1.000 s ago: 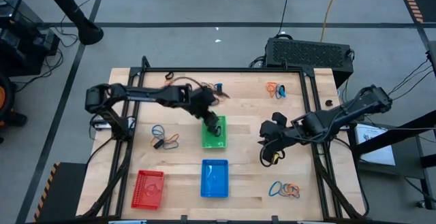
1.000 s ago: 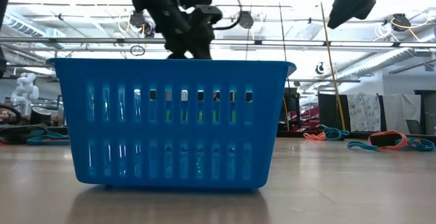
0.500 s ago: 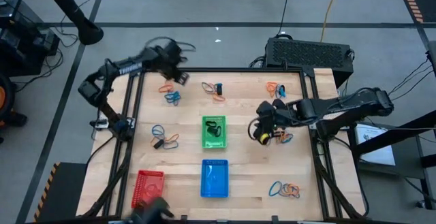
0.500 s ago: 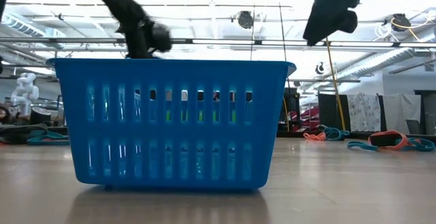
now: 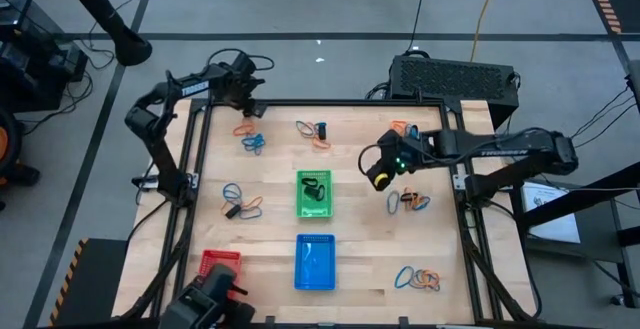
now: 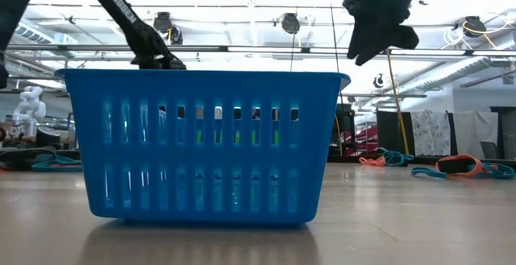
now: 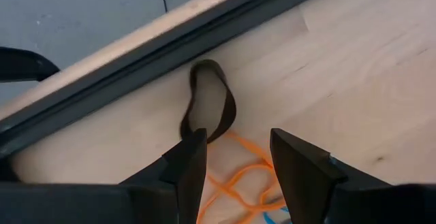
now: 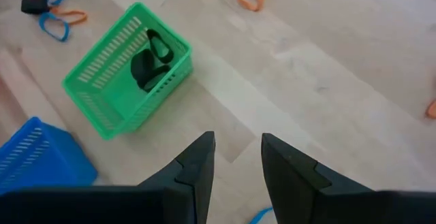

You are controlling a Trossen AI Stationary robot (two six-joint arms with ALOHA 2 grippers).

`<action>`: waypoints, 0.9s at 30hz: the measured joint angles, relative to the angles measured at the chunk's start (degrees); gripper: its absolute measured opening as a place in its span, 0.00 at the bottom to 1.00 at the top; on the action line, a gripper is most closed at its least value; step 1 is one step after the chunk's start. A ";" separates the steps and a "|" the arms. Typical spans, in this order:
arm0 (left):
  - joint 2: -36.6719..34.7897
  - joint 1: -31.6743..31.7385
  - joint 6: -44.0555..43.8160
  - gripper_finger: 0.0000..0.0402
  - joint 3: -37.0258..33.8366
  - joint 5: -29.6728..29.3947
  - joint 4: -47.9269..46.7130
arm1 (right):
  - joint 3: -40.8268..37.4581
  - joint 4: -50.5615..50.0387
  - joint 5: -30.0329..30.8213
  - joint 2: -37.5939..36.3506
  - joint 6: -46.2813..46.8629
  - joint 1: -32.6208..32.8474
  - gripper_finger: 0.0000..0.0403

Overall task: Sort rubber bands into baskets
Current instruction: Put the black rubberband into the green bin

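Left claw (image 7: 235,163) above wooden table (image 5: 360,259), grey floor (image 5: 300,9)

A pale wooden table (image 5: 350,239) with a dark frame carries three baskets: the green basket (image 5: 314,195) at its centre, the blue basket (image 5: 315,263) just nearer the front edge, and the red basket (image 5: 222,266) at the front left. Clusters of rubber bands (image 5: 242,206) lie scattered around its top, towards the edges.

Overhead and right wrist views, both on green basket (image 5: 314,194).
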 joint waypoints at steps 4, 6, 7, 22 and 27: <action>2.28 -1.12 -0.56 0.42 0.00 0.09 1.18 | 0.00 -0.03 -2.87 0.00 -4.81 -2.41 0.28; 3.40 -1.91 -1.36 0.42 0.00 0.04 1.96 | 0.00 -0.06 -4.89 0.00 -6.96 -3.44 0.28; 3.89 -2.19 -1.43 0.42 0.00 -0.61 2.26 | 0.00 -0.06 -5.81 0.00 -7.92 -3.91 0.28; 6.63 -2.86 -3.00 0.28 0.00 -5.42 3.30 | 0.00 -2.41 -10.48 0.00 -13.63 -5.50 0.28; 6.07 -3.61 -3.02 0.03 0.00 -4.96 3.52 | 0.00 -4.23 -10.42 0.00 -17.55 -5.50 0.28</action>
